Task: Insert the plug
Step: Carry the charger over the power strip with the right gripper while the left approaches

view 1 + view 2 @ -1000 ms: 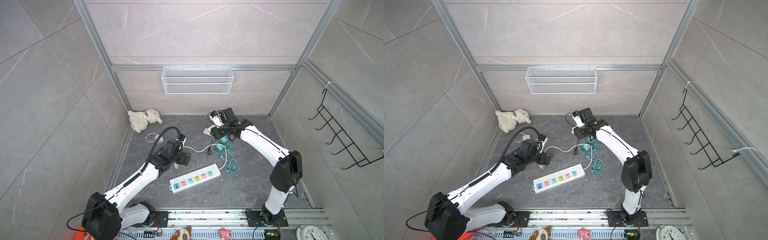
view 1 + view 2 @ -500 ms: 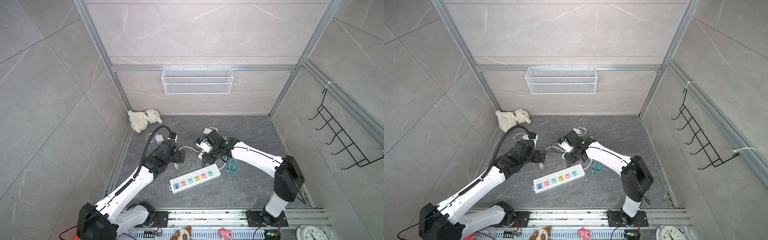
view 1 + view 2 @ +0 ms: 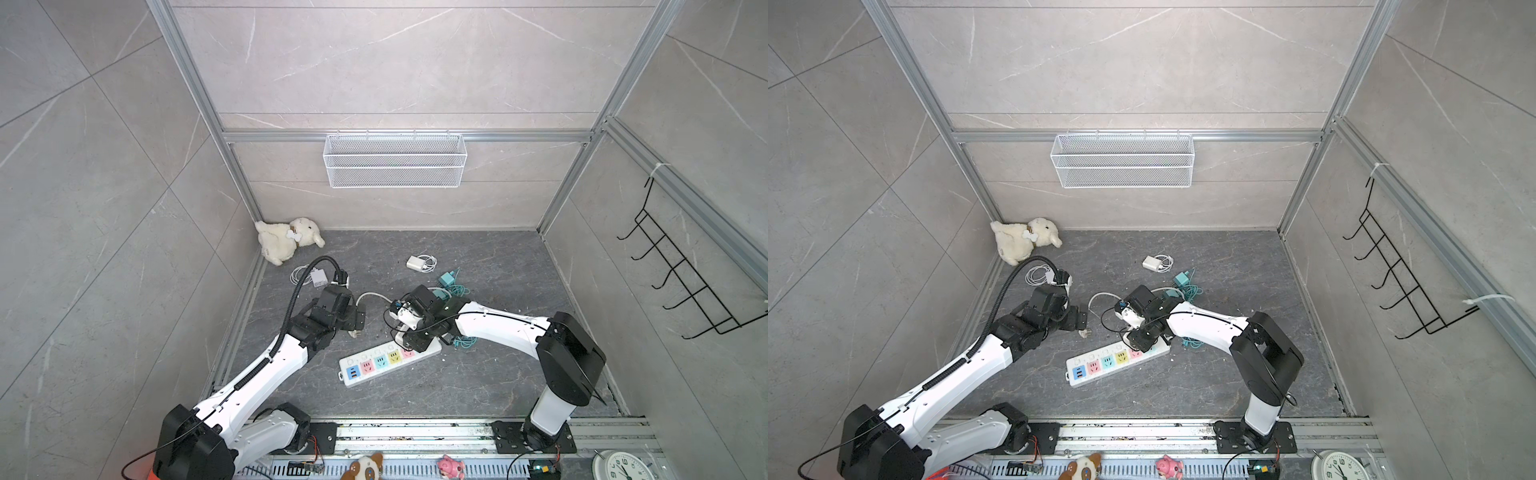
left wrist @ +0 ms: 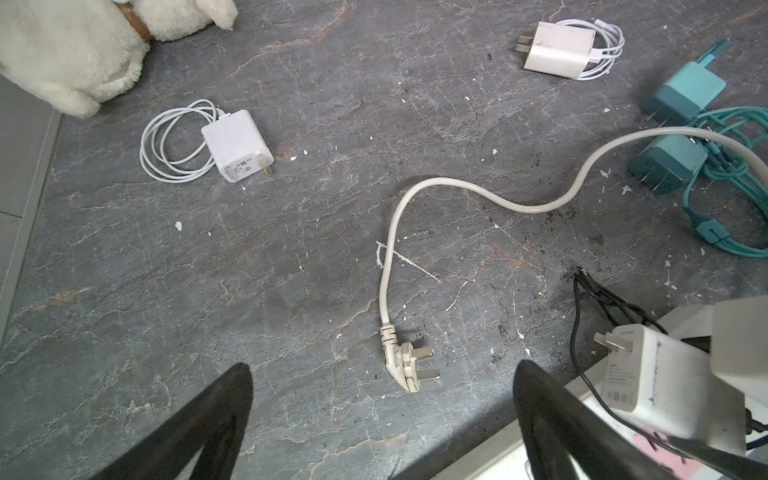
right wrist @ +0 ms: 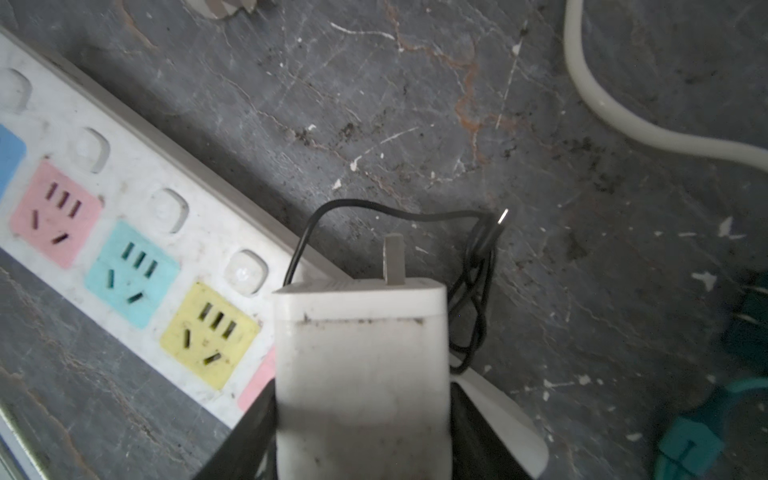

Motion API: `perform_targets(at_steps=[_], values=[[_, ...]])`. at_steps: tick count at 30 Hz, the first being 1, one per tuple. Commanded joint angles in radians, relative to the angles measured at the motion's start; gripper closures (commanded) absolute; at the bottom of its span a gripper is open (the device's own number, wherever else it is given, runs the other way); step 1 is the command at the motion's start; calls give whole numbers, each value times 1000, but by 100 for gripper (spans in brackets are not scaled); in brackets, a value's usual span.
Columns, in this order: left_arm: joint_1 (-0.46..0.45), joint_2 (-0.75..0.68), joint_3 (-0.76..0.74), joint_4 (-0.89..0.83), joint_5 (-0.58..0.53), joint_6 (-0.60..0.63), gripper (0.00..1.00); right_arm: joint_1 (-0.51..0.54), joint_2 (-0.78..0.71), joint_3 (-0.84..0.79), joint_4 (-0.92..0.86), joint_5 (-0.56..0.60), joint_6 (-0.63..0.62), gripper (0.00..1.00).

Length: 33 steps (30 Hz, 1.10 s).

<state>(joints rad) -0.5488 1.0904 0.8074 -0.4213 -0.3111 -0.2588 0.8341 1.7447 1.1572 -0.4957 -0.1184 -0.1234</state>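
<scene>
Right wrist view: one charger (image 5: 361, 374) clamped in the right gripper (image 5: 361, 436), its long axis and prongs pointing off one power strip (image 5: 133, 166); the left gripper (image 4: 382, 372) gapes wide.

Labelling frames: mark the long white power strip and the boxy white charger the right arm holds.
long white power strip (image 3: 380, 361): in a top view, turquoise socket.
boxy white charger (image 5: 361, 374): right wrist view, casing middle.

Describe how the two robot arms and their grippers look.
Both the left arm and the right arm have glossy white link shells with bulky black joints. A black ribbed hose loops along the left arm to its wrist. The left gripper and right gripper have black fingers.
</scene>
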Motion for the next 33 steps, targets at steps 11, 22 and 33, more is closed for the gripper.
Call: perform_targets(at_steps=[11,22,33], values=[[6,13,-22,56,39,-2,0,12,-93,-75,-14,-30,35,35],[-29,33,-62,146,207,140,0,9,-185,-123,5,-12,50,29],[-215,175,35,104,197,375,0,-120,-296,-50,-150,28,261,29]])
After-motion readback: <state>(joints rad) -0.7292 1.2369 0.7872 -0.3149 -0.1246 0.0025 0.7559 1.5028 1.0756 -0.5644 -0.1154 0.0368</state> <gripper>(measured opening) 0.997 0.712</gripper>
